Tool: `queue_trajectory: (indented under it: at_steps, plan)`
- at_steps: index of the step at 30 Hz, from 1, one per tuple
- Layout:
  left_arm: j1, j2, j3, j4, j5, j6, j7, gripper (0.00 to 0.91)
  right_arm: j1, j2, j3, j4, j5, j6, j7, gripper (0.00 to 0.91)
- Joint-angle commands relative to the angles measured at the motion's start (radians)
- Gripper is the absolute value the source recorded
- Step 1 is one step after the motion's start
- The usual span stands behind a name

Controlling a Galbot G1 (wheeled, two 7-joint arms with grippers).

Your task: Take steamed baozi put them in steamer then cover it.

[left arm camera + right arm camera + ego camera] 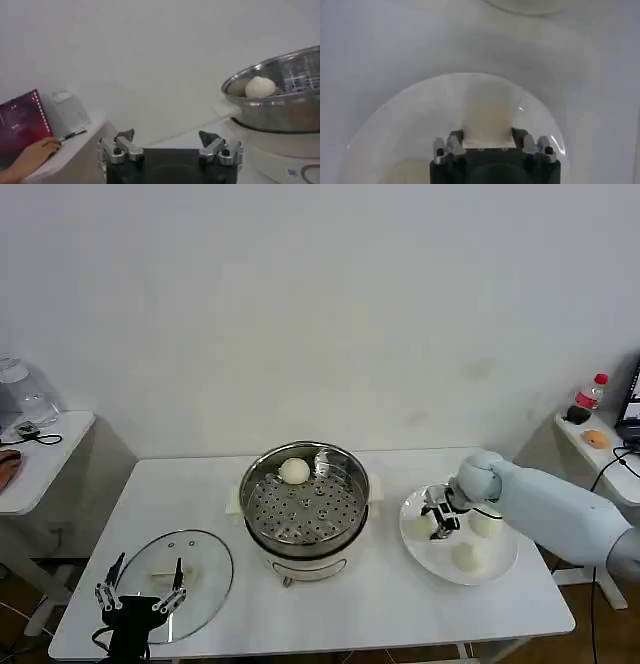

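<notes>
Right gripper closing in on the second bun at the plate

The right gripper (441,517) is down on the flat white plate (500,569) to the right of the round stainless-steel steamer (305,509); in the right wrist view its fingers (454,142) stand narrowly apart on either side of a small cream-white steamed bun (487,122), which lies straight ahead between them, though a firm grip cannot be confirmed. The bun is round, so no long axis matters. This arm is much the nearer to the plate. Four buns in all: three on the plate, including the flanked bun (424,525), and one bun (294,471) already on the perforated tray at the steamer's far side. One clear glass lid with cream handle (178,576) lies flat on the white table (400,614), left of the steamer, with the left gripper (140,589) hovering at its near edge, fingers spread wide and empty.
</notes>
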Motion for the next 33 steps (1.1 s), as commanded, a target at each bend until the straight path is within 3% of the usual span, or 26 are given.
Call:
queue_trajectory:
  at_steps: [1, 9, 16, 18, 24, 33]
  plan:
    - [0.000, 0.001, -0.001, -0.001, 0.000, 0.000, 0.000, 0.907, 0.046, -0.019, -0.006, 0.028, 0.023, -0.002, -0.006, 0.605]
    - [-0.012, 0.007, 0.005, 0.008, -0.003, 0.000, 0.000, 0.907, 0.282, -0.099, -0.091, 0.144, 0.128, -0.034, -0.017, 0.615]
    - [-0.026, 0.014, 0.008, 0.018, -0.009, -0.002, -0.002, 0.907, 0.532, -0.083, -0.200, 0.247, 0.244, -0.080, -0.009, 0.625]
    - [-0.034, 0.015, 0.011, 0.016, -0.010, -0.001, -0.001, 0.907, 0.609, -0.037, -0.249, 0.283, 0.307, -0.105, 0.000, 0.625]
    - [-0.048, 0.013, 0.007, 0.008, -0.011, 0.000, -0.003, 0.907, 0.698, 0.118, -0.271, 0.311, 0.461, -0.173, 0.033, 0.625]
    - [-0.042, 0.006, -0.003, -0.033, -0.018, 0.005, -0.003, 0.907, 0.617, 0.395, -0.296, 0.240, 0.608, -0.301, 0.115, 0.625]
